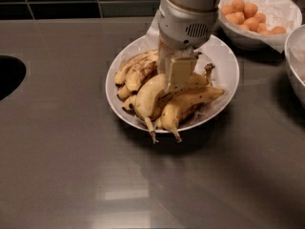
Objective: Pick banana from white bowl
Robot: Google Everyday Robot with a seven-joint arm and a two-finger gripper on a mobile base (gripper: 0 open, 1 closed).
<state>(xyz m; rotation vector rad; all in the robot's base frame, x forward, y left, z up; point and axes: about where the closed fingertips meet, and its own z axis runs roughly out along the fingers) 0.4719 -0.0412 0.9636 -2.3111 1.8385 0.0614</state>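
Observation:
The white bowl (228, 66) stands on the grey counter right of centre and holds several bananas on crinkled paper. The banana (147, 97), bright yellow and strongly curved, lies at the front left of the pile with its stem pointing over the near rim. A speckled banana (193, 98) lies beside it on the right, and darker, brown-blotched bananas (136, 70) lie behind on the left. My gripper (177, 75) reaches straight down into the bowl and sits at the banana's upper end, touching the pile. Its body hides the middle of the bowl.
A smaller bowl (248, 41) with orange round fruits (245, 14) stands at the back right, close behind the white bowl. Another white bowl's rim (291, 63) shows at the right edge. A dark round opening (7, 75) lies in the counter at the left edge.

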